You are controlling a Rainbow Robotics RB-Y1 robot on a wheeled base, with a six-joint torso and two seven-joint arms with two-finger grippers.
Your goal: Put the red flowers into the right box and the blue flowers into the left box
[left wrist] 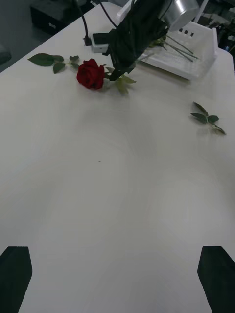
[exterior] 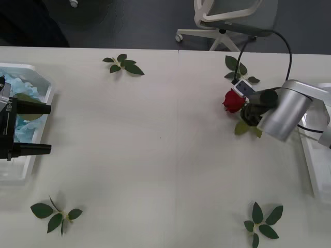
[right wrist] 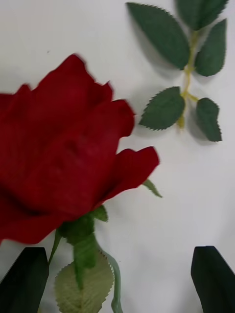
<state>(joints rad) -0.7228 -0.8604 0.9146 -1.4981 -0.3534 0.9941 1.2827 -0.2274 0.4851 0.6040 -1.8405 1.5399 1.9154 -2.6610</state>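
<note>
Near the right box (exterior: 316,170), the right gripper (exterior: 252,114), fingers spread, straddles a red rose's (exterior: 233,101) stem and could close on leaves alone, losing it.

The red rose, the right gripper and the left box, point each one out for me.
red rose (exterior: 233,101), front view, on the bloom.
right gripper (exterior: 248,112), front view, at the rose's stem.
left box (exterior: 45,97), front view, on its white rim.

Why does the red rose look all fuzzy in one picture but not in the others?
In the right wrist view the red rose sits very close to the camera, so its petals blur, while the leaf sprig farther off on the table stays crisp. In the front view and the left wrist view the rose is farther away and looks sharper. Soft shadows lie under the sprig.
</note>
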